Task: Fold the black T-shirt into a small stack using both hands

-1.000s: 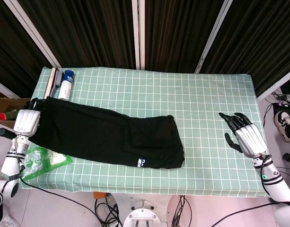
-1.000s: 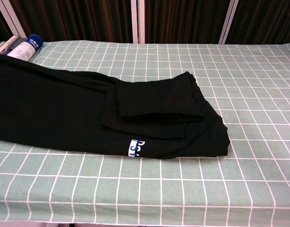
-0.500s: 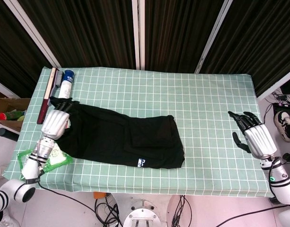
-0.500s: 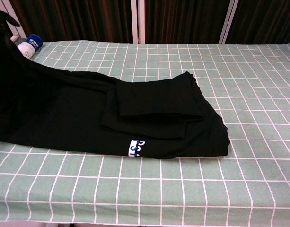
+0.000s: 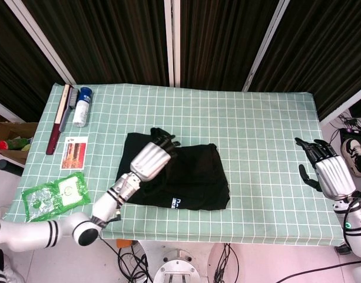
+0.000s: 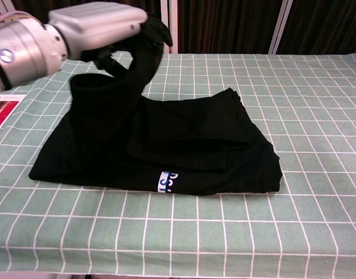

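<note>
Bench with green white-grid tablecloth (image 5: 257,130). Upper left of the head view: dark red long-handled brush (image 5: 58,118), white bottle with blue cap (image 5: 82,107) just beside it. Below: red-and-white card (image 5: 75,152), then green plastic packet (image 5: 55,196) at lower left edge.

Head cam looks steeply down from high over the near edge, whole table (image 5: 257,135) in frame; chest cam sits low and close at that edge, facing the back curtains (image 6: 224,26); both share the black T-shirt (image 5: 192,177) mid-table.
</note>
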Motion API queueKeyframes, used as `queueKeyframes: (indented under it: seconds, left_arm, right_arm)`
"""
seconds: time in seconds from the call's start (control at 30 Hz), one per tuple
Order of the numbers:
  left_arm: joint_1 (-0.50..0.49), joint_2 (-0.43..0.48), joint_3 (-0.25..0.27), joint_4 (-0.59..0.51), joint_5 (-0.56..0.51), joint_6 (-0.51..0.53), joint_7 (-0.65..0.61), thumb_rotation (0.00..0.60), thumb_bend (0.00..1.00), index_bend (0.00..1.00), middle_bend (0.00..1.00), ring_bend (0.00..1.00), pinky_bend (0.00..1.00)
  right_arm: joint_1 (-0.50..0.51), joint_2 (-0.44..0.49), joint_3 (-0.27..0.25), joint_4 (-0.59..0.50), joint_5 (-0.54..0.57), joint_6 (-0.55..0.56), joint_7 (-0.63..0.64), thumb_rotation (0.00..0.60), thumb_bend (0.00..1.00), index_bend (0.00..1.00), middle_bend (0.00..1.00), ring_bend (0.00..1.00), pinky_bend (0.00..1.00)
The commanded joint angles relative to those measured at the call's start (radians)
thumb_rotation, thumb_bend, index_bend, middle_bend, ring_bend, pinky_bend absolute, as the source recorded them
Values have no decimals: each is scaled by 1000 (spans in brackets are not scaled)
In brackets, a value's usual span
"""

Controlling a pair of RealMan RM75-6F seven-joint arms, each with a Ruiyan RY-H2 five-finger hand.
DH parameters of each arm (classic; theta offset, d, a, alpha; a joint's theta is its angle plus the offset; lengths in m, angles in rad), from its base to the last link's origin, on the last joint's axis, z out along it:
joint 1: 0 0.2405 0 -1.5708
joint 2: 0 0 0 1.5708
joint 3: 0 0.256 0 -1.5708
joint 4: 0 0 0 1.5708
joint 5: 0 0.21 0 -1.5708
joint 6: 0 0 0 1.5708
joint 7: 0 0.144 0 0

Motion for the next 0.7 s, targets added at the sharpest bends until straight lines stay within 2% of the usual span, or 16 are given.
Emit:
queueKeyframes:
  seconds: [0.03,0.33,0.5,0.63,0.7]
  left_arm:
    - [-106,-141,-28,67,-133,-50,146,600,593,502,194,86,184]
    - [-247,-319,-64,206,-323,-63,285,600,592,484,184,85,177]
    - [-290,-343,-87,227,-376,-74,280,600,592,483,183,85,173]
    - [-306,-337,-66,223,-378,-65,290,600,591,476,184,85,174]
    - [-299,-322,-49,207,-372,-50,288,600,563,433,178,85,174]
  right_arm:
    - [-1,-2,0,7,3,-3,6,600,494,114,258,254,235]
    - [-3,-5,2,23,10,-12,20,600,494,114,258,253,235]
    - [-5,-8,2,31,13,-16,25,600,493,114,258,254,235]
    - [-5,-9,2,36,16,-21,32,600,493,115,258,254,235]
    - [-4,-9,-1,37,14,-28,32,600,493,116,258,253,235]
